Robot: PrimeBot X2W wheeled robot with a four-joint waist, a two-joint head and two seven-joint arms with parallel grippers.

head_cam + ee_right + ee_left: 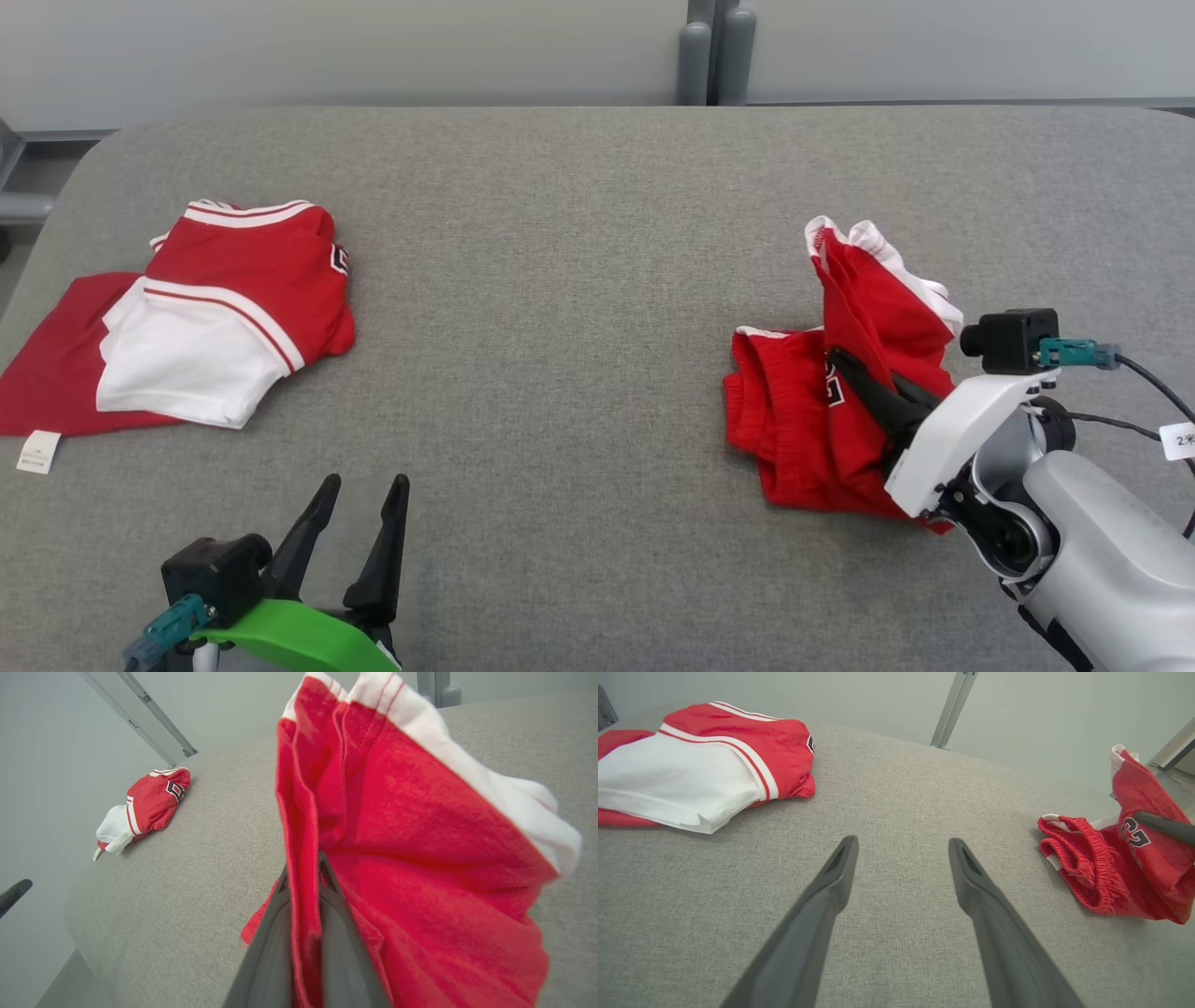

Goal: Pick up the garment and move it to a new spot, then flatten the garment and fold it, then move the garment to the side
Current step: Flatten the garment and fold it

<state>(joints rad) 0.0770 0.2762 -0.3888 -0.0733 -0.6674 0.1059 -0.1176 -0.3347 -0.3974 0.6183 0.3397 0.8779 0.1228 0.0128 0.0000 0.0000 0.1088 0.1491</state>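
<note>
— Garment (794,420), the red shorts: one fold clenched between the right jaws, white-trimmed end standing up past their tips, waistband slumped on the grey desk (560,373) just left of them.
— And the left jaws spread wide, well apart from it; folded red-and-white clothes (243,299) lie beyond, to their left.

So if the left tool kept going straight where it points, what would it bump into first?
Probably just the grey table. The left tool aims at the bare stretch between the folded red-and-white garment and the red shorts, touching neither. Depth is hard to judge.
</note>
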